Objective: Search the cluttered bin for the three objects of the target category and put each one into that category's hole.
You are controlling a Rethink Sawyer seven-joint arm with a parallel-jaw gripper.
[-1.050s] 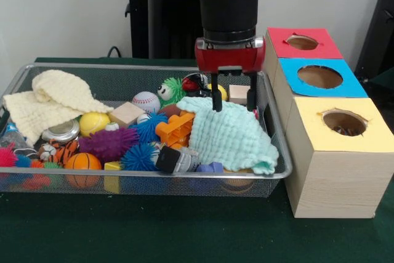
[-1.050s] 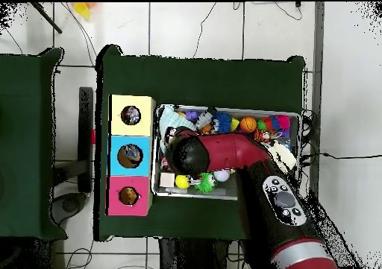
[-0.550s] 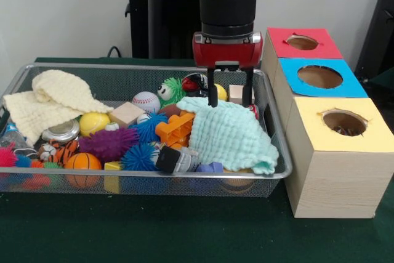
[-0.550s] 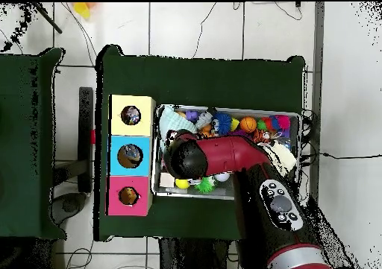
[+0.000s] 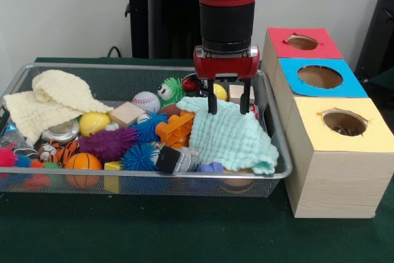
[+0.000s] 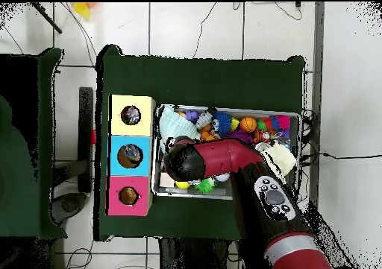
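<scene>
No text, label, brand, number or sign is showing legibly anywhere: nothing readable is appearing on the three coloured boxes or on the toys beside them in the mesh bin.

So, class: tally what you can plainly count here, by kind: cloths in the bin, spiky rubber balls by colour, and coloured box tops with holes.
Cloths: 2, mint cloth, cream cloth
Spiky balls: at least 5, purple, two blue, pink, green
Box tops: 3, red, blue, yellow
Total: at least 10
</scene>
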